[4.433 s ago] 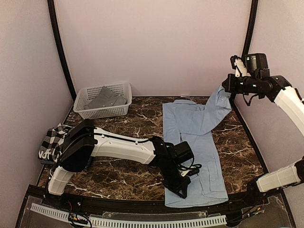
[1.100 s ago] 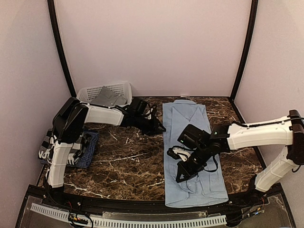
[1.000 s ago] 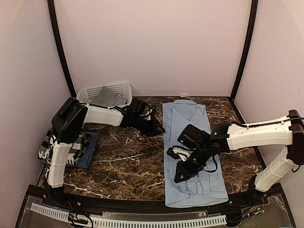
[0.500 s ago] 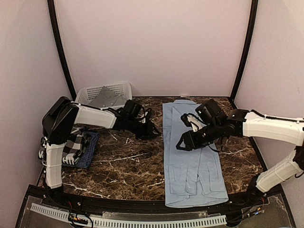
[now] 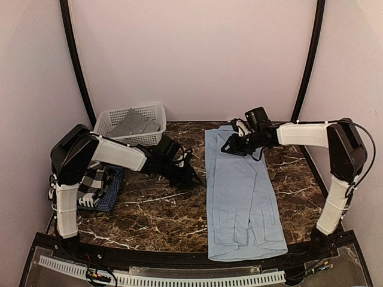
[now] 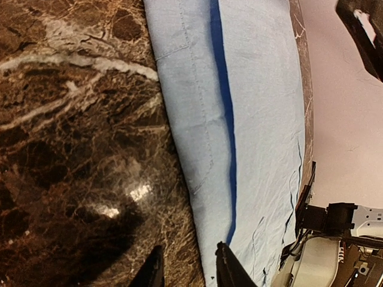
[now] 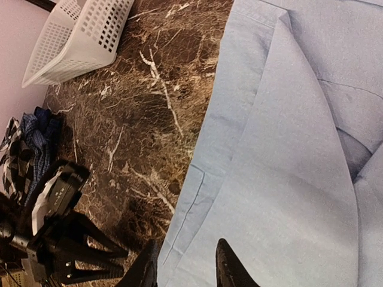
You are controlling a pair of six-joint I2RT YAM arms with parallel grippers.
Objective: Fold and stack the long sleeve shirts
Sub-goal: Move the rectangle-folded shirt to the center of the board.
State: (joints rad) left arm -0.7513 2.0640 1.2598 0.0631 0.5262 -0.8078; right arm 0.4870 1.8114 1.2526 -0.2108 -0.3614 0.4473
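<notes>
A light blue long sleeve shirt [image 5: 242, 191] lies flat and lengthwise on the marble table, its sleeves folded in along the body. My left gripper [image 5: 193, 177] hovers low beside the shirt's left edge, open and empty; in the left wrist view the left gripper [image 6: 188, 275] straddles that edge of the shirt [image 6: 251, 107]. My right gripper [image 5: 225, 147] is over the shirt's upper left part near the collar, open with nothing held. In the right wrist view the right gripper [image 7: 187, 272] sits above the folded edge of the shirt [image 7: 287, 179].
A white lattice basket [image 5: 114, 139] at the back left holds a grey shirt [image 5: 135, 123]. A black-and-white checked shirt [image 5: 93, 182] lies on a dark blue one [image 5: 112, 190] at the table's left edge. The right wrist view shows the basket [image 7: 78, 36] and the left arm [image 7: 57, 239].
My right gripper let go of the sleeve, opened and swung from the shirt's lower middle up to its collar end. My left gripper slid nearer along the shirt's left edge.
</notes>
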